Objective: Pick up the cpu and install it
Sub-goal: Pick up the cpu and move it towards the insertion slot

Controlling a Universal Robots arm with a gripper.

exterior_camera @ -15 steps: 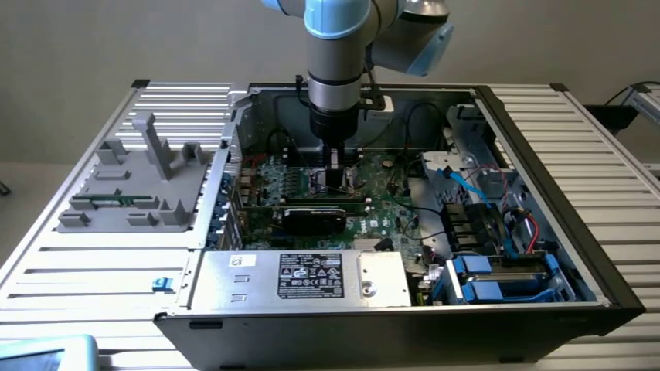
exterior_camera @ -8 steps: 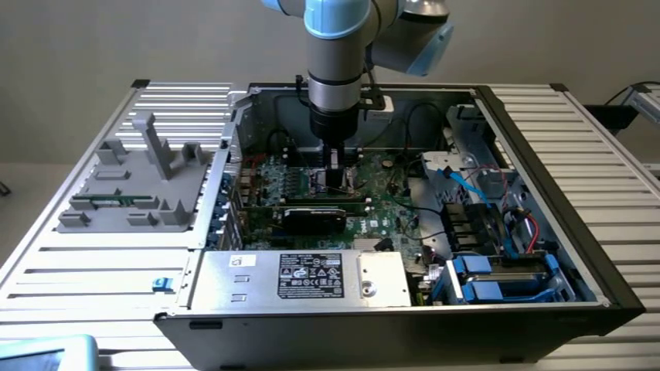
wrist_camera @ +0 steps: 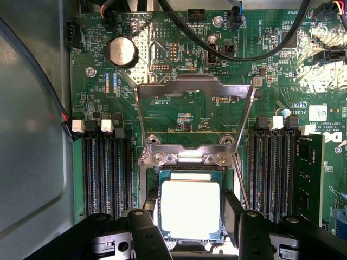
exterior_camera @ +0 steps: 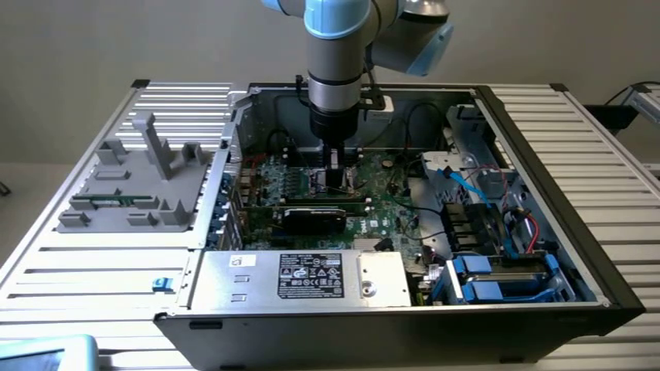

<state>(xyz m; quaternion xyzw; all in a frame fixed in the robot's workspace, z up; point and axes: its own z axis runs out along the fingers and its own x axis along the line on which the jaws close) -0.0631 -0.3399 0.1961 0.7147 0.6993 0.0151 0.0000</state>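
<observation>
- At the exterior view's far left, a grey plastic fixture point(exterior_camera: 134, 182) with upright posts sits on a ribbed metal surface point(exterior_camera: 93, 270).
- Next to it, toward the middle, stands an open computer case point(exterior_camera: 361, 340). Its green motherboard point(exterior_camera: 397, 209) faces up, and a silver power supply box point(exterior_camera: 299, 277) with a black label sits along the near edge.
- At the centre, a robot arm point(exterior_camera: 332, 69) — grey with pale blue joints — reaches straight down into the case. Its gripper point(exterior_camera: 338, 176) hangs low over the board.
- In the wrist view, the cpu point(wrist_camera: 191, 203), a square chip with a bright silver top, lies flat in its socket on the motherboard.
- The hinged metal load frame point(wrist_camera: 194, 88) is swung open, clear of the chip.
- The gripper point(wrist_camera: 193, 219) straddles the cpu closely. It cannot be told whether it is clamped on the chip or standing just off its edges.
- Rows of black memory slots flank the socket, and a green memory stick point(wrist_camera: 310, 179) stands in one row.
- At the exterior view's right, blue drive bays point(exterior_camera: 495, 282) fill the case's near corner.
</observation>
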